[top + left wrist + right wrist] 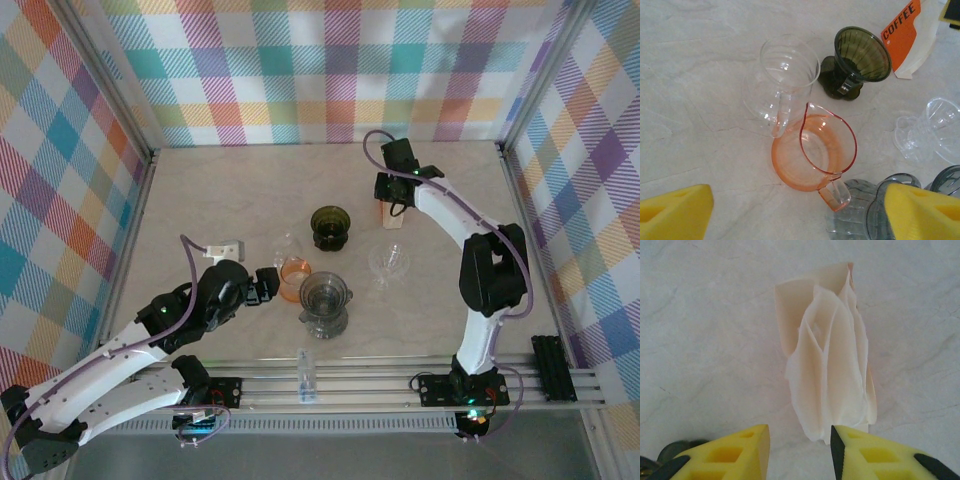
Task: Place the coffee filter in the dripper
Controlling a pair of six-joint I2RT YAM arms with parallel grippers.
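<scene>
Half-parted right gripper (799,434) at near end of white fanned paper coffee filter (830,365), nothing clearly pinched. Lengthwise straight ahead.

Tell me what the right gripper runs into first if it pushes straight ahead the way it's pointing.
The right gripper would meet the paper coffee filters first: they sit directly beyond its parted fingertips, lined up with the gap. Depth is hard to judge, but they look close.
</scene>
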